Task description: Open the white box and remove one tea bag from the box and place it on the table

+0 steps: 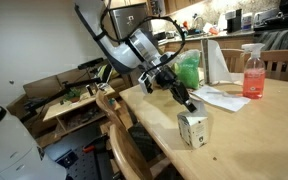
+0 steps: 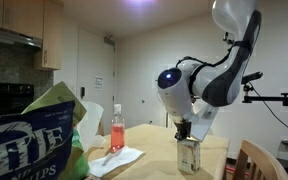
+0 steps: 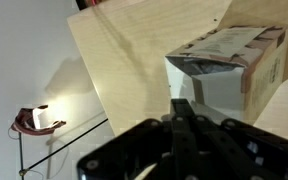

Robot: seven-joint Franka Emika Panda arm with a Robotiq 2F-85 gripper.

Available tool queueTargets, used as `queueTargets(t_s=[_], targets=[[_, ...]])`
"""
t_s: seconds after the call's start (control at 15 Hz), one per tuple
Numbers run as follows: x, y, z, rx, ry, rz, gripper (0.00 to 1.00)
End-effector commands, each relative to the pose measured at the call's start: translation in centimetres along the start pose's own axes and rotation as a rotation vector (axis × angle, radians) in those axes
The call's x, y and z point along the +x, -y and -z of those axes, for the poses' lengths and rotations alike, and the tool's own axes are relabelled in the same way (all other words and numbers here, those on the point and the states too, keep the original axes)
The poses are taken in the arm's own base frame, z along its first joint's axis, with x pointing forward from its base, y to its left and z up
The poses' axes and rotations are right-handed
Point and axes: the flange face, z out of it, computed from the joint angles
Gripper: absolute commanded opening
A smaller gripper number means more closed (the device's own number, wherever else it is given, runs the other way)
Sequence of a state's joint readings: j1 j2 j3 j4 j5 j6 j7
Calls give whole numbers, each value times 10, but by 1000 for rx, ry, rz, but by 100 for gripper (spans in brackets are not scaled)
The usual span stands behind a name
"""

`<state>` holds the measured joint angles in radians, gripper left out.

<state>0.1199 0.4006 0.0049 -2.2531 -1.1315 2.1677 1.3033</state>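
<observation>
The white box (image 1: 193,129) stands upright on the light-wood table (image 1: 259,130), near its front edge. It also shows in an exterior view, the white box (image 2: 190,156) small under the arm. My gripper (image 1: 189,103) hangs just above the box's top, fingers pressed together with nothing between them. In the wrist view the shut gripper (image 3: 182,106) points at the near upper edge of the box (image 3: 229,72), whose printed top flaps look creased. Whether the fingertips touch the box I cannot tell. The tea bag is out of view.
A pink spray bottle (image 1: 253,72), a green container (image 1: 188,70), a paper towel roll (image 1: 215,62) and flat white paper sheets (image 1: 222,98) sit farther back on the table. A wooden chair (image 1: 119,125) stands at the table's near side. A chips bag (image 2: 34,135) fills one foreground.
</observation>
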Motion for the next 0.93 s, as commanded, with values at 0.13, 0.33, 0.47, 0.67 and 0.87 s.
queueTargets(t_s=[0.13, 0.33, 0.47, 0.67, 0.87], targets=[[-17, -17, 18, 10, -90, -76, 0], [-18, -22, 25, -6, -145, -101, 0], [-12, -27, 25, -21, -173, -97, 0], [-1, -29, 22, -23, -210, -80, 0], [7, -31, 14, -22, -231, -64, 0]])
